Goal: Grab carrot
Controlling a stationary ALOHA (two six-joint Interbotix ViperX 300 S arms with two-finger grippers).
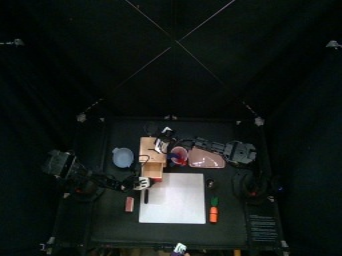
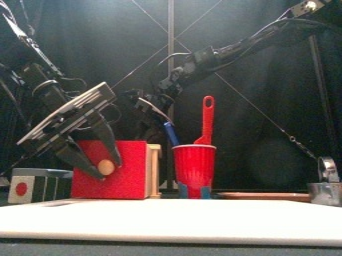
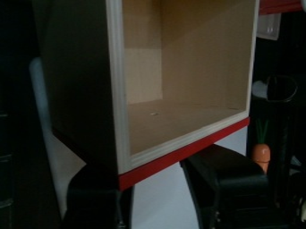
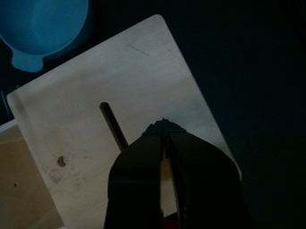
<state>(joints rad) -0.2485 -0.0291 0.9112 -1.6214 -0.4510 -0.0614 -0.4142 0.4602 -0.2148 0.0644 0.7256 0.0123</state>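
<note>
The white sheet (image 2: 174, 222) lies nearest. The carrot (image 1: 213, 212) rests off its right edge on the bench (image 1: 254, 232). The right gripper (image 4: 167, 179), jaws clenched empty, hovers over the wooden box, well apart; descending closed would knock the carrot away. The left gripper (image 3: 156, 192) is spread open at the red box (image 3: 180, 80).

No readable text or labels appear anywhere

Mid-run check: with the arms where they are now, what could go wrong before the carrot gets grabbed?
1. The right gripper is shut and hangs over the wooden box, while the carrot lies off the sheet's right edge; descending here would likely miss it.
2. The left gripper sits close against the red-edged wooden box, so a quick swing may knock it.
3. The red cup holding a spatula could tip if an arm brushes it.
</note>
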